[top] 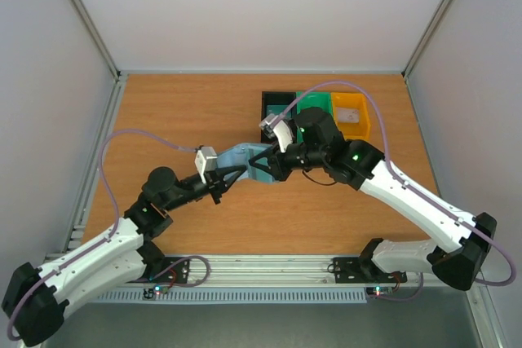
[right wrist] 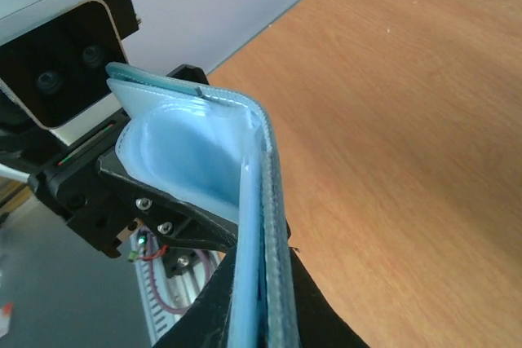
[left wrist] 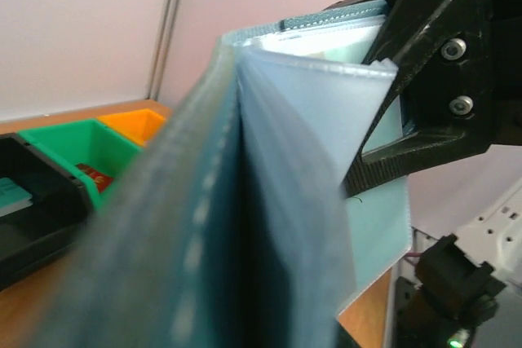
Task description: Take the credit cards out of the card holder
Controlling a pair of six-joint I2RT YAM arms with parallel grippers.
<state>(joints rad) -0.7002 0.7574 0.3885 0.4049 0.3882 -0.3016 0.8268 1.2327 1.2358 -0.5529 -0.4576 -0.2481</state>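
The blue-grey card holder (top: pixel 247 160) hangs open above the table's middle, between both grippers. My left gripper (top: pixel 231 175) grips its left flap; in the left wrist view the holder (left wrist: pixel 245 201) fills much of the frame and mostly hides that gripper's fingers. My right gripper (top: pixel 263 165) is slightly open and opening at the other flap, its black fingers (right wrist: pixel 326 315) at the stitched edge of the holder (right wrist: pixel 265 201). The light blue inner pocket (right wrist: pixel 188 152) gapes open, and I see no card in it. One red credit card (left wrist: pixel 96 175) lies in the green bin (left wrist: pixel 73 144).
Black bin (top: pixel 276 104), green bin (top: pixel 316 103) and yellow bin (top: pixel 351 115) stand in a row at the back right. The black bin (left wrist: pixel 33 226) holds a pale teal item (left wrist: pixel 12 196). White walls surround the wooden table (top: pixel 179 120).
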